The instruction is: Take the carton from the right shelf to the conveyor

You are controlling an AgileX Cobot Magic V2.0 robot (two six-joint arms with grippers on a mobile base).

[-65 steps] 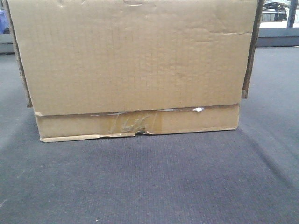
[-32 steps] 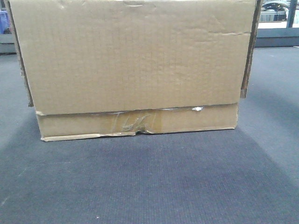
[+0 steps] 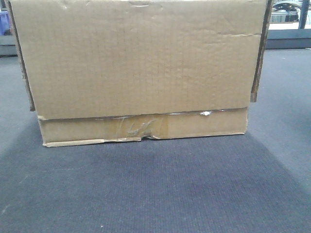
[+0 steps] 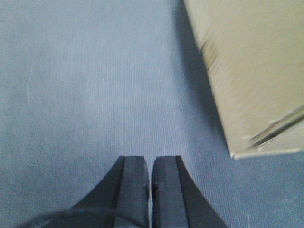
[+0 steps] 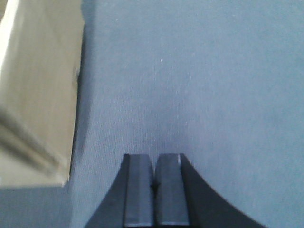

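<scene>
The carton (image 3: 138, 68) sits flat on the conveyor (image 3: 155, 189), so the transfer looks done. The left end effector (image 4: 151, 185) and the right end effector (image 5: 154, 187) each hang beside it, apart, fingers pressed together on nothing. Probably only retreat remains.

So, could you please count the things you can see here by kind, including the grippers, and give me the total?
Cartons: 1, the brown carton resting on the belt.
Conveyor belts: 1, the dark grey conveyor.
Grippers: 2, the left gripper and the right gripper, both shut and holding nothing, each beside the carton without touching it.
Total: 4
</scene>
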